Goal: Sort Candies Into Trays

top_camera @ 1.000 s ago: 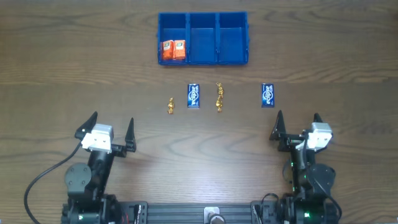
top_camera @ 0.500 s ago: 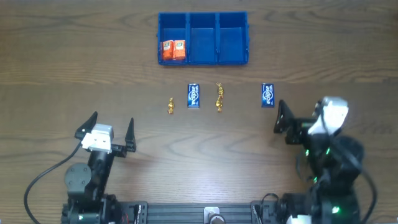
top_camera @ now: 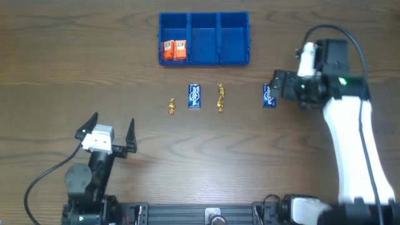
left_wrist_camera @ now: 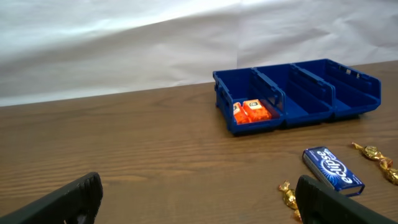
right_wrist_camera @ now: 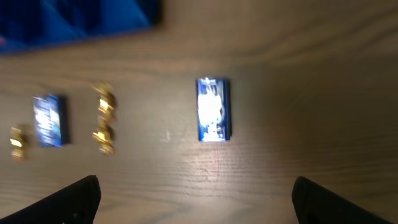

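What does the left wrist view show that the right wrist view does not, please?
Left wrist view: two orange wrapped candies in an end compartment of the blue plastic three-compartment tray, plus a white backdrop. Right wrist view: a lone blue-wrapped bar lying apart. Both: the tray, the other blue-wrapped bar, gold-wrapped candies, the wooden table.

At the left end of the black base rail (top_camera: 212, 215), the left arm (top_camera: 94, 169) is black with a white wrist block, two black pointed fingers (top_camera: 90, 122) and a looping black cable (top_camera: 37, 184). At the rail's right end, the right arm (top_camera: 350, 137) has a long white link, black joints and a green light.
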`<state>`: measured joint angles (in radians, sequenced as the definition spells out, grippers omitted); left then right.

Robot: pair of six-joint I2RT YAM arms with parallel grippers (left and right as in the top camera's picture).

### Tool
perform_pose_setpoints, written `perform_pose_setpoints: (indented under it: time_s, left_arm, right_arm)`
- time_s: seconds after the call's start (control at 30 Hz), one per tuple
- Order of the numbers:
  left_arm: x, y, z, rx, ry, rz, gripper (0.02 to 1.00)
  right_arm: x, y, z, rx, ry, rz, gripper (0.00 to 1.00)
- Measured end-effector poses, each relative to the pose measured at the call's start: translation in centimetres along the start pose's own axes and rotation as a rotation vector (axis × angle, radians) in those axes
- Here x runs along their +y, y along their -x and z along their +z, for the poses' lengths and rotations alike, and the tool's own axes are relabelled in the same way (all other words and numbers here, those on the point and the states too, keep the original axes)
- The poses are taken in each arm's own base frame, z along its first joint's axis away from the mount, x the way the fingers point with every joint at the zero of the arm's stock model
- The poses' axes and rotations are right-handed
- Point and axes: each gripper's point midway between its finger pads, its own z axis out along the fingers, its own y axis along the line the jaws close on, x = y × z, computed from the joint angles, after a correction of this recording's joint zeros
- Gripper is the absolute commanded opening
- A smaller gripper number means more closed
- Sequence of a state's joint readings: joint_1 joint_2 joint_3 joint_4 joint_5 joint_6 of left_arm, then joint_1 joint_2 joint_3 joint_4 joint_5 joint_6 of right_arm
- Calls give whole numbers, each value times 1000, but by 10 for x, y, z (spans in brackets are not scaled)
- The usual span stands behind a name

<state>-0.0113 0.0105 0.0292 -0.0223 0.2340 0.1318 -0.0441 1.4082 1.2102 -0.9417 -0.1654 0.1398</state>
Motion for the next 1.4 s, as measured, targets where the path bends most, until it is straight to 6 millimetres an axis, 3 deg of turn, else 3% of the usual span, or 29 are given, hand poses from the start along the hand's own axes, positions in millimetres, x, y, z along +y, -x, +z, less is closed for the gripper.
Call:
perform_pose_setpoints:
  time_s: [0.1,0.27,0.5,0.97,1.2,1.4]
  left_arm:
    - [0,0,0,0,0,0,996]
    - [0,0,0,0,0,0,996]
    - [0,0,0,0,0,0,996]
    - [0,0,0,0,0,0,998]
    - [0,0,0,0,0,0,996]
    - [0,0,0,0,0,0,996]
  right_arm:
    - [2,-12,37,117,-10,-23,998]
    - [7,-19,80,195,-78,-99,998]
    - [-7,-26,121,256,-151,-111,998]
    - [-20,-30,146,281,-206,-116,1000]
    - [-23,-33,149,292,-218,-117,989]
    - [-26,-37,155,308,-241,-125,829]
